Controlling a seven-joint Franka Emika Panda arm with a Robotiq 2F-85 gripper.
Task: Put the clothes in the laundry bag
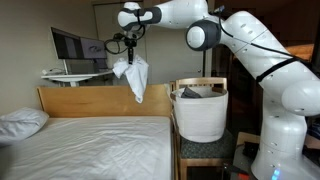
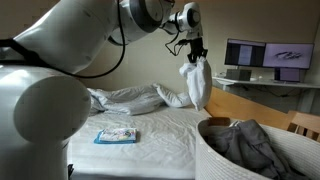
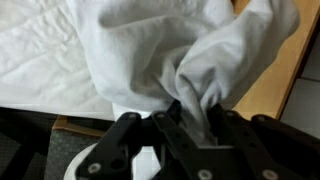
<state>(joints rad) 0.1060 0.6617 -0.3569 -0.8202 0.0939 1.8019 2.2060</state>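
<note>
1. Hand [image 1: 127,47] is up in the air at the end of the outstretched arm, pointing down. It is clamped on a white garment [image 1: 133,78].
2. Wrist view: fingers [image 3: 178,128] are pinched narrow on a bunched fold of the white garment [image 3: 205,60], and the rest of the fabric fills most of the frame.
3. In both exterior views the garment hangs limp from the hand [image 2: 196,50], clear of the bed [image 1: 90,145]. Its lower edge is in front of the wooden bed board [image 1: 90,100].
4. Laundry bag [image 1: 200,122] is white, open at the top and sits on a wooden chair [image 1: 200,83] just past the bed board. The garment is beside the bag, not over its opening.
5. Grey clothes [image 2: 255,145] already lie inside the laundry bag [image 2: 215,165], heaped to about the rim.
6. On the bed [image 2: 150,122] there are crumpled white bedding [image 2: 130,98] near the wall and a flat blue-and-white packet [image 2: 117,135] on the sheet.
7. A pillow [image 1: 20,122] sits at the left edge in an exterior view.
8. A monitor [image 2: 265,55] stands lit behind the bed on a desk.
</note>
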